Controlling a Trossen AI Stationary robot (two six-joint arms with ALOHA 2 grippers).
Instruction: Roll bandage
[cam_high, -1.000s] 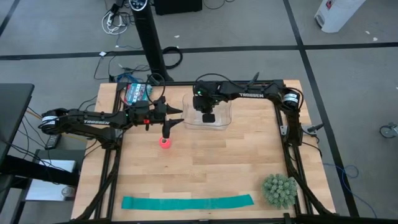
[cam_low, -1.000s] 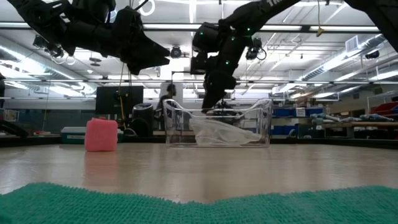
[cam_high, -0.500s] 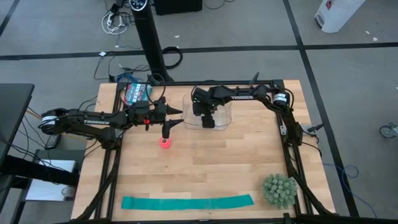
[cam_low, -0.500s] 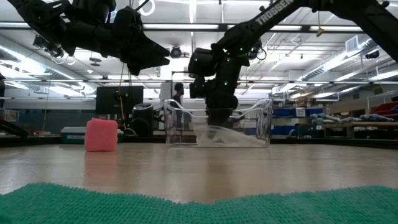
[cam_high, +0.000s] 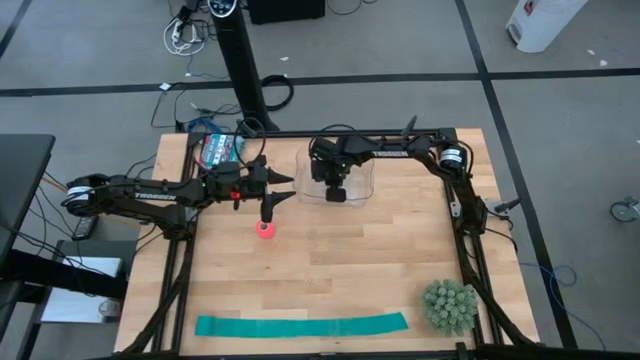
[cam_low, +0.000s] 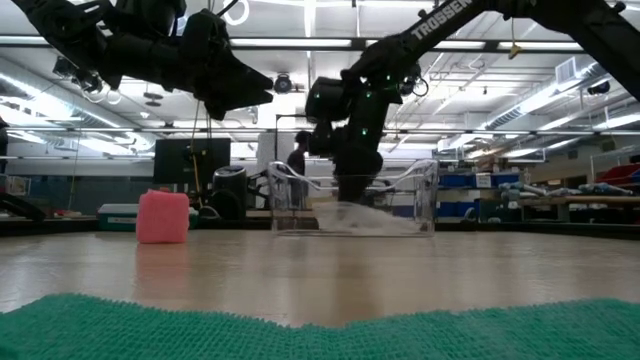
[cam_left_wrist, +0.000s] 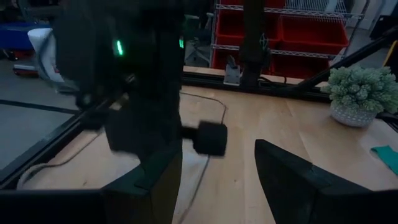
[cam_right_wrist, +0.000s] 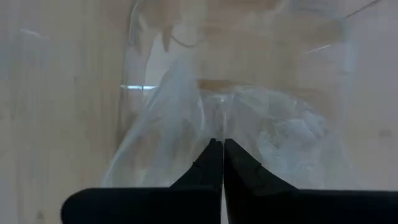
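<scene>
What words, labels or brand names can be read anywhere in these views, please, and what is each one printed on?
"TROSSEN": white letters along the right arm in the low view.
White lettering on the right arm in the high view: too small to read.
White lettering on the left arm in the high view: too small to read.
Print on the box at the table's far left corner: blurred, unreadable.

Green strip (cam_low: 300, 325) blurred, bottom-cropped

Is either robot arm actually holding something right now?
The right gripper is shut on clear plastic film inside the clear bin. The left gripper hangs open above the bandage.
</scene>
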